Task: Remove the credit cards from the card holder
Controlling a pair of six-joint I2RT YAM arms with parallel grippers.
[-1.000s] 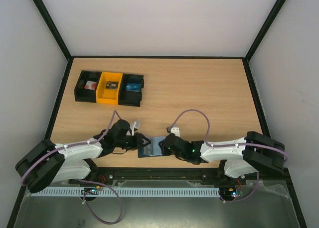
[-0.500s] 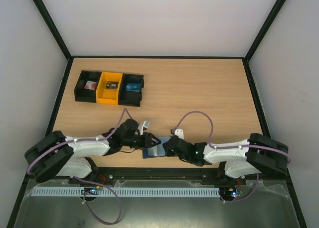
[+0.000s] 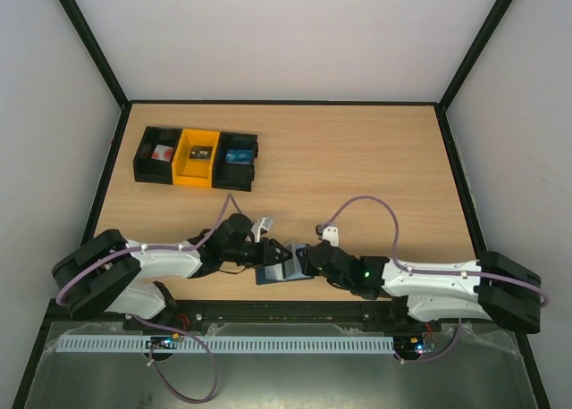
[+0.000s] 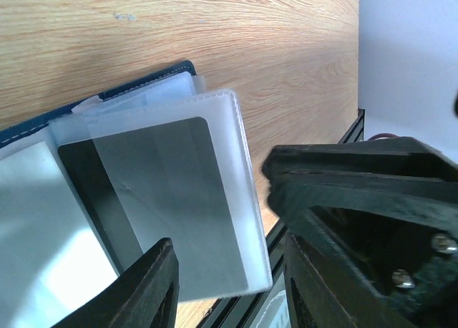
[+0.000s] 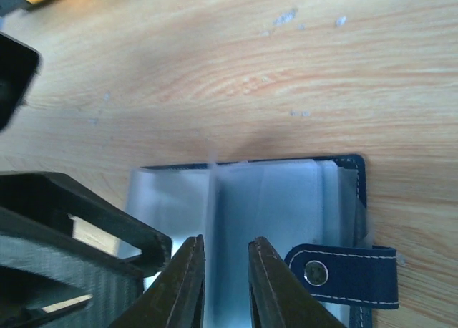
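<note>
The card holder [image 3: 279,274] lies open near the table's front edge, its navy rim [image 4: 143,84] and snap tab [image 5: 343,272] showing. Its clear sleeves are fanned out. One raised sleeve holds a dark credit card [image 4: 179,199], which looks grey where the sleeve covers it. My left gripper [image 3: 273,254] is open, its fingers [image 4: 154,288] astride that sleeve's lower corner without touching it. My right gripper [image 3: 300,260] faces it from the right. Its jaws [image 5: 225,278] stand a narrow gap apart over the middle sleeves, one leaf on edge beside the left finger.
Three small bins sit in a row at the back left: black [image 3: 156,154], yellow [image 3: 197,157] and black [image 3: 238,160], each holding small items. The black table frame [image 3: 286,306] runs just in front of the holder. The two grippers stand very near each other.
Both grippers and the card holder have shifted a little to the right. The left jaws have widened around the sleeve. The right arm has stretched out lower along the front edge.
</note>
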